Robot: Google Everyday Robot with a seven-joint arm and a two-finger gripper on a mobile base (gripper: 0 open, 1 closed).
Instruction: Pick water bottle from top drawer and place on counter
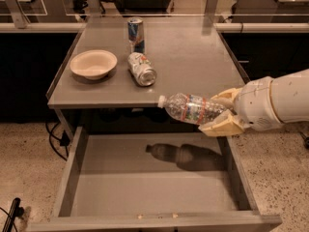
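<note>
The water bottle (190, 108) is clear and crinkled, with a white cap and a red-and-white label. It lies sideways in the air, cap pointing left, over the front edge of the counter (193, 57). My gripper (223, 112) comes in from the right on a white arm and is shut on the bottle's base end with its tan fingers (222, 126). The top drawer (120, 187) is pulled out below, and its bare bottom shows only the bottle's shadow.
On the counter stand a beige bowl (93, 64) at the left, a silver can (142, 69) lying on its side, and an upright blue-and-silver slim can (136, 35) behind it. Cables (57, 137) hang by the left leg.
</note>
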